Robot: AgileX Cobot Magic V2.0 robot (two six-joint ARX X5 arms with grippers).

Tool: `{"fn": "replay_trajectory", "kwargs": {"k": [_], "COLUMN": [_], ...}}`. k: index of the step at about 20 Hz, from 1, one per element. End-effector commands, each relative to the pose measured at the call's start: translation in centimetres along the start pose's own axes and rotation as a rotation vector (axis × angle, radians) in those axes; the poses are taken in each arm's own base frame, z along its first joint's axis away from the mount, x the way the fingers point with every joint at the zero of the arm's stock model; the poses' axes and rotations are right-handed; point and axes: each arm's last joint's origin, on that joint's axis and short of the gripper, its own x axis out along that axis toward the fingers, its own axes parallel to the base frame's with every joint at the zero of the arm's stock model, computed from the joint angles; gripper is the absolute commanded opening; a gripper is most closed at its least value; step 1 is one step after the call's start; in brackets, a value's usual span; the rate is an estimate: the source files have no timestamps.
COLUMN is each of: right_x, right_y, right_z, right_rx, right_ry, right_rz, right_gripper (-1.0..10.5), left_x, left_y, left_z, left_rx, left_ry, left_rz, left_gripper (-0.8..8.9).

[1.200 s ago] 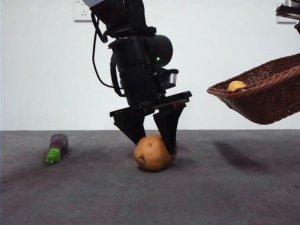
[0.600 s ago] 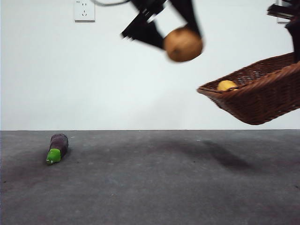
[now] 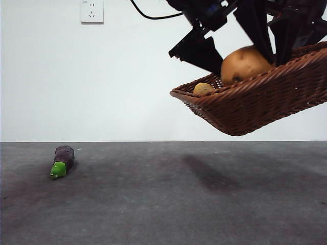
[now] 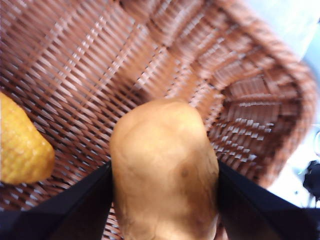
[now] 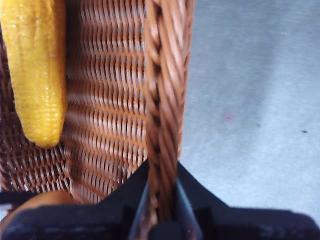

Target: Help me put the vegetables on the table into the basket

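The brown potato (image 3: 244, 64) hangs over the inside of the wicker basket (image 3: 255, 102), with my left gripper (image 3: 236, 51) shut on it; in the left wrist view the potato (image 4: 165, 170) sits between both jaws above the weave. My right gripper (image 5: 161, 200) is shut on the basket's braided rim (image 5: 162, 90) and holds the basket tilted in the air at the upper right. The yellow corn cob (image 5: 35, 65) lies inside the basket (image 4: 75, 75); its tip (image 3: 203, 89) shows over the rim. The purple eggplant (image 3: 62, 161) with a green cap lies on the table (image 3: 163, 204) at the left.
A white wall socket (image 3: 92, 11) is on the back wall at the upper left. The basket casts a shadow (image 3: 204, 173) on the grey table below it.
My left gripper carried the potato up from the table and rightward, over the basket. The basket moved left and slightly up toward it. The eggplant stayed put.
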Motion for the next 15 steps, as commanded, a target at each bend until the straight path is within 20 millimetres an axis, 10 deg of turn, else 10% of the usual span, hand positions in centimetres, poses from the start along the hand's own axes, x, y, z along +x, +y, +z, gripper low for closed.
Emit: {"fn": "replay_trajectory", "kwargs": {"k": [1,7,15], "right_x": [-0.2,-0.2,-0.2], "right_y": [0.4,0.3,0.1], "right_z": [-0.1,-0.2,-0.2], "right_rx": [0.006,0.021,0.023], "right_ry": [-0.013,-0.002,0.002], "right_rz": [0.015,-0.016,-0.065], "right_gripper": [-0.1,-0.1,-0.1], "left_x": [0.7,0.6,-9.4], "left_y": [-0.1,0.5,9.5], "left_z": [-0.2,-0.1,-0.2], "left_rx": [-0.006,0.052,-0.154], "left_ry": [0.01,-0.007,-0.097], "left_rz": [0.007,0.123,0.331], "left_gripper": [3.71,4.8,4.8]}}
